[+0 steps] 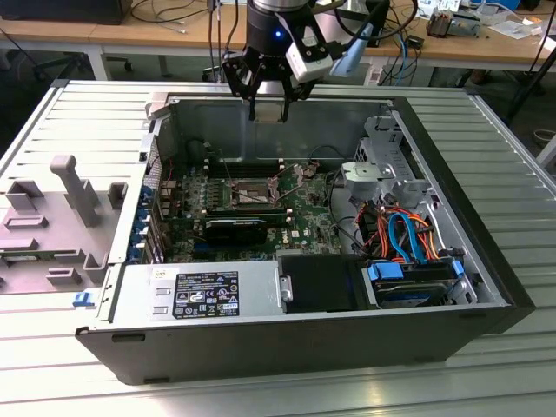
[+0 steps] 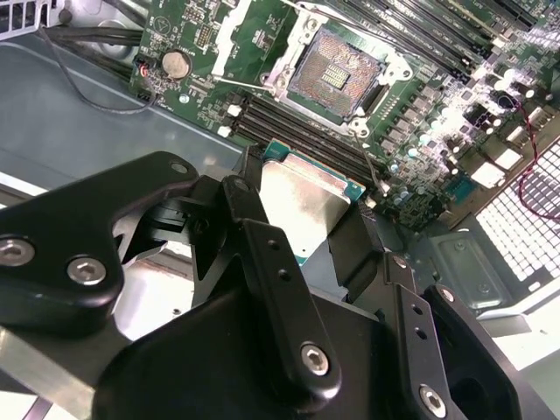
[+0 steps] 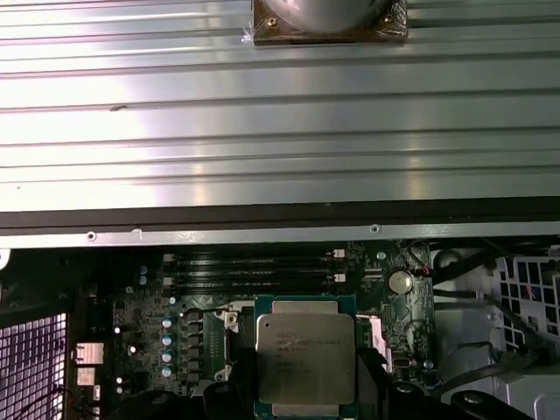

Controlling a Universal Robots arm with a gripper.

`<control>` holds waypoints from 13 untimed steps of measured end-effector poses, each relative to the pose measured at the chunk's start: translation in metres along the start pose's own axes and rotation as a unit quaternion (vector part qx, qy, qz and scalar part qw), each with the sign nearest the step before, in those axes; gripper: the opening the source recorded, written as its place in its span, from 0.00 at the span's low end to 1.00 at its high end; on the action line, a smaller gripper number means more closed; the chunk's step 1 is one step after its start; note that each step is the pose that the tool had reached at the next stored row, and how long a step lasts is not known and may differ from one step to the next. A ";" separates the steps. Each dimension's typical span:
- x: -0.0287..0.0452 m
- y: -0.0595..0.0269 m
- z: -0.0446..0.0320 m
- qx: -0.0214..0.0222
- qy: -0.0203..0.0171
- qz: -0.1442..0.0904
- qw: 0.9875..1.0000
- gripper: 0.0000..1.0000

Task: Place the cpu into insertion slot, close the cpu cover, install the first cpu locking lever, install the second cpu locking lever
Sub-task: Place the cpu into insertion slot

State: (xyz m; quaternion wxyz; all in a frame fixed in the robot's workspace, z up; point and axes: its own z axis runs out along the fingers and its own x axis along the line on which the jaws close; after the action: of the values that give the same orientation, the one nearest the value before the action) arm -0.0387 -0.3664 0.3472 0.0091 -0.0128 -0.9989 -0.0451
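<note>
On the ribbed metal desk, the open computer case stands nearest in the exterior view. Its grey power supply runs along the near wall, at 6 o'clock of the green motherboard. The insertion slot sits at the middle of the board, and from this view I cannot tell whether it is bare. Farther off, at 12 o'clock of the slot and above the case's far wall, hangs the end effector, well apart from the board.

The second wrist view settles both matters. The slot's dark centre lies bare inside its silver rim. The black fingers pinch the cpu by two opposite edges, with its dull metal top facing the camera.

The first wrist view also shows that metal top, square between the fingers. The long memory slots lie beyond it, and the desk lies beyond the case wall.
</note>
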 end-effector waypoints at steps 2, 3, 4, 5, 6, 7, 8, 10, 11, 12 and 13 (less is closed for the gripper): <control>0.0000 -0.0005 0.0002 0.000 0.000 0.000 1.000 0.55; 0.0000 -0.0007 0.0002 0.000 0.000 0.000 1.000 0.55; 0.0000 -0.0010 0.0003 0.000 0.000 0.000 1.000 0.55; 0.0000 -0.0014 0.0003 0.000 0.000 0.000 1.000 0.55; 0.0000 -0.0017 0.0004 0.000 0.000 0.000 1.000 0.55; 0.0000 -0.0019 0.0005 0.000 0.000 0.000 1.000 0.55; 0.0000 -0.0021 0.0005 0.000 0.000 0.000 1.000 0.55; -0.0001 -0.0025 0.0006 0.000 0.000 0.000 1.000 0.55; -0.0001 -0.0027 0.0008 0.000 0.000 0.000 1.000 0.55; 0.0000 -0.0029 0.0009 0.000 0.000 0.000 1.000 0.55; 0.0000 -0.0031 0.0011 0.000 0.000 0.000 1.000 0.55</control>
State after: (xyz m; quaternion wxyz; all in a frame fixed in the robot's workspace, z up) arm -0.0388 -0.3694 0.3458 0.0091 -0.0128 -0.9989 -0.0449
